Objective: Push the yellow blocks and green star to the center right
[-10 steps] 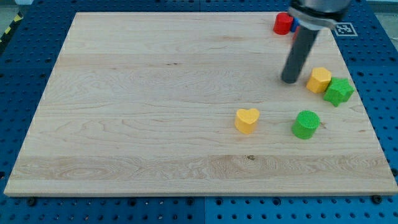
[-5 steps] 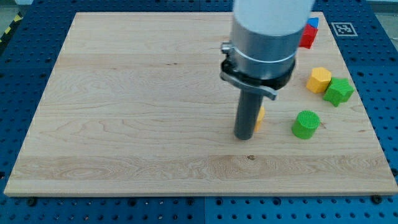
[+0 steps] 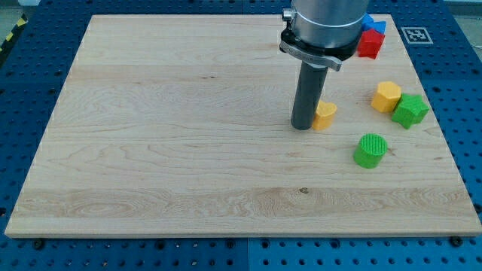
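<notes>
Nearest, right of centre, the green cylinder sits idle on the bench. Our tip touches the yellow heart block, mid-push; we have no fingers. Next: drive it rightward to the yellow hexagonal block and green star.

My tip touches the yellow heart block's left side, with the yellow hexagon block (touching the green star) right of it, above the green cylinder.
</notes>
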`<state>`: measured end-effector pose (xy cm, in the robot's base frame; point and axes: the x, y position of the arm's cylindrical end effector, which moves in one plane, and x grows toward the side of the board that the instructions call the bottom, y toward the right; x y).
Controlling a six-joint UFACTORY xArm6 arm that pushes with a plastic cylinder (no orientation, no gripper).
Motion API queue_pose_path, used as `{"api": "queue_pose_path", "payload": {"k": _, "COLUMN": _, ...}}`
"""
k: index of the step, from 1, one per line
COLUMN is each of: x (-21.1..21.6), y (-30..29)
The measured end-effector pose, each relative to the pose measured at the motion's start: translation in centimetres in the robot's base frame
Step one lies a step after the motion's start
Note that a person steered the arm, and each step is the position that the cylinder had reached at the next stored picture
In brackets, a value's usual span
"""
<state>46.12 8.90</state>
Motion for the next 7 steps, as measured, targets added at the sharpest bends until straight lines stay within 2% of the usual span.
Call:
{"api": "queue_pose_path", "payload": {"k": 1, "x": 0.2, "y": 1.2}}
{"api": "queue_pose_path", "payload": {"k": 3, "x": -2.4, "y": 3.2}}
{"api": "queue_pose_path", "payload": {"k": 5, "x": -2.9, "y": 8.3}}
{"api": "queue_pose_path", "payload": {"k": 6, "x": -3.9, "y": 8.2}}
{"api": "queue_pose_path", "payload": {"k": 7, "x": -2.7, "y": -0.1}}
